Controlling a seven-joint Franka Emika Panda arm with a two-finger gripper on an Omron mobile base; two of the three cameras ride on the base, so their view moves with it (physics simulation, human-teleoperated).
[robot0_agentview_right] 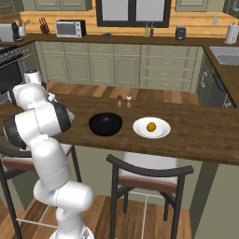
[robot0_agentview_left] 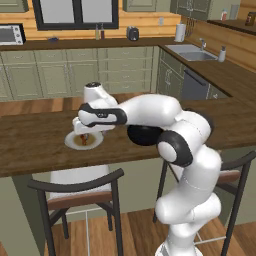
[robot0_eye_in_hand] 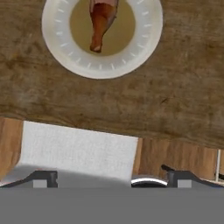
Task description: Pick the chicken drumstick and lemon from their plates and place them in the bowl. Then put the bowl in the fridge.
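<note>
One reddish-brown chicken drumstick (robot0_eye_in_hand: 101, 24) lay on a round off-white plate (robot0_eye_in_hand: 65, 48) on the dark wooden counter (robot0_eye_in_hand: 109, 105), ahead of the two-finger gripper (robot0_eye_in_hand: 111, 177), whose jaws stood wide apart, holding nothing.

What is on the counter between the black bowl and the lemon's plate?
Nothing. In the right base view the bowl and the lemon's plate sit side by side on the wooden counter, with a bare strip of wood between them.
</note>
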